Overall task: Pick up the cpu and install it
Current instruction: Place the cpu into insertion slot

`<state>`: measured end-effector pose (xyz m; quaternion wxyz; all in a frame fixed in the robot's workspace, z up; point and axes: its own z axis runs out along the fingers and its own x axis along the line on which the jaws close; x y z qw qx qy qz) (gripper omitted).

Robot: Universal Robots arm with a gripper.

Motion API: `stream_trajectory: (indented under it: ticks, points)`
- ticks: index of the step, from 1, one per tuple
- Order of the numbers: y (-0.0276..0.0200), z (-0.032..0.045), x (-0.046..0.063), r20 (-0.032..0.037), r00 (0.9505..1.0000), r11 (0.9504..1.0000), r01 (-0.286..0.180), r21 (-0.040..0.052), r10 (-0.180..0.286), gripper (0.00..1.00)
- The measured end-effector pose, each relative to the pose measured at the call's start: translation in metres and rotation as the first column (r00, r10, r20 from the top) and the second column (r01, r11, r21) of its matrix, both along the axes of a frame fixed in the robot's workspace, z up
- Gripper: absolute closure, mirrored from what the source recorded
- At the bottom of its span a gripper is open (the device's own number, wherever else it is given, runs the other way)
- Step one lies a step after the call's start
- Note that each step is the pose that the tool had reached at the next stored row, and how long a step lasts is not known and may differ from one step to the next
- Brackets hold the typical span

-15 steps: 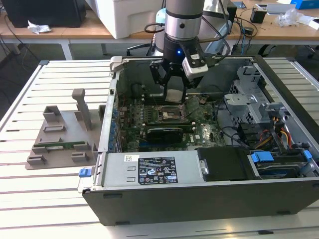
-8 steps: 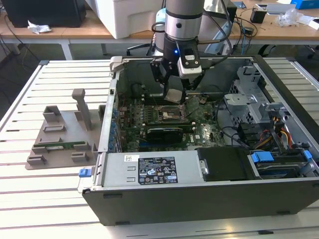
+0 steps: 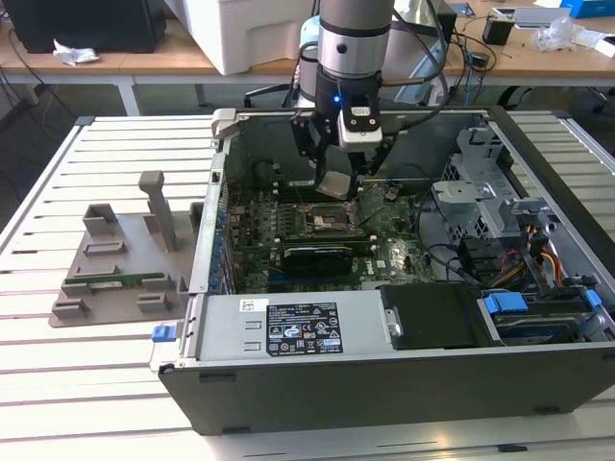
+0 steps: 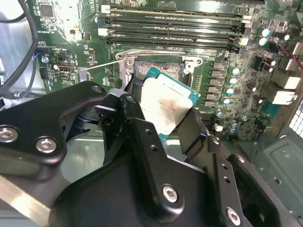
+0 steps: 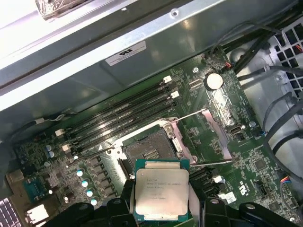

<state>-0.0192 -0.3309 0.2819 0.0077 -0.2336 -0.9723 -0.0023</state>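
While hanging over the open socket point(image 5: 149, 149), the gripper point(image 5: 162, 204) is clamping the cpu point(image 5: 162, 187) by opposite edges — sq. chip tilting, metal plate facing up.

In the exterior view, a pale slatted metal worktable point(image 3: 58, 384) spreads across the foreground under even light, and behind it stand wooden desks point(image 3: 163, 60) carrying a white box point(image 3: 255, 34), a black case point(image 3: 86, 24) and tangled cables point(image 3: 466, 48).

Bright, even room light paled the slatted bench point(image 3: 115, 144) in the exterior view, leaving the computer case point(image 3: 384, 384) interior shaded. Glare burned white beyond the case wall point(image 5: 142, 52) in the first wrist view; the cpu point(image 4: 165, 106) gleamed in the second wrist view.
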Motion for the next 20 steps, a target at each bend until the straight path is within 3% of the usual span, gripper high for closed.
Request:
stream_trajectory:
  ticks: [10,20]
  points:
    - [0.0000,0.0000,0.0000,0.0000,0.9951,0.9951,0.099,0.0001,-0.099,0.46]
    - [0.0000,0.0000,0.0000,0.0000,0.9801,0.9801,0.198,0.0001,-0.198,0.46]
